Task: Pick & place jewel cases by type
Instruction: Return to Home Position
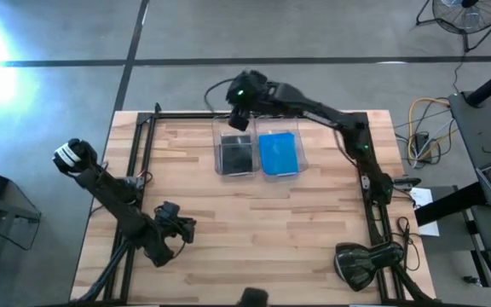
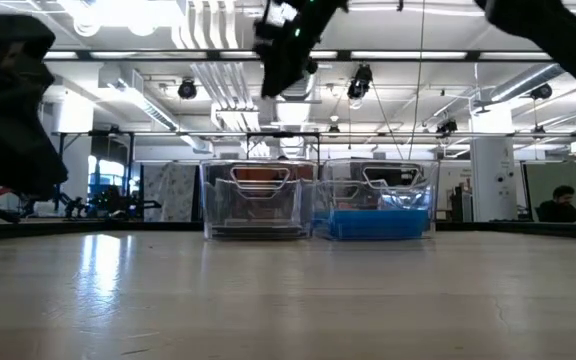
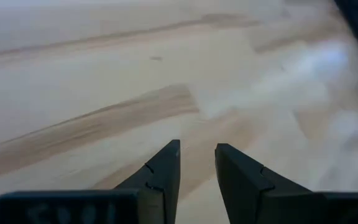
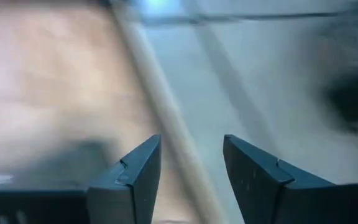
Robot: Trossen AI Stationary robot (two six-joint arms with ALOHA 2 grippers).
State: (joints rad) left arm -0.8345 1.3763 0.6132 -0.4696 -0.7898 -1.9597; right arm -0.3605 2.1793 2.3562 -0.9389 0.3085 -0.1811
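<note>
Jewel cases are lying nowhere between our fingers just now. Our right gripper is holding its fingers well apart with nothing between them. Past the tips we are seeing only the table's edge and the floor beyond.

Below those tips, a clear bin is holding the dark jewel cases, lying flat on its bottom. Touching that bin, on the side toward our right arm's base, a second clear bin is holding the blue jewel cases, also stacked flat. We are judging that the gripper is hanging raised above the first bin's rim because that is where dark cases belong, and it is open and empty there. Each colour is sitting in its own bin, so the types are being kept apart. We cannot count the cases in either stack.

No case is lying loose on the table, so we are taking the sorting as finished, with only the trip home left for this arm. Our left gripper is waiting well apart from both bins, low over bare wood, its fingers parted only narrowly and gripping nothing.
</note>
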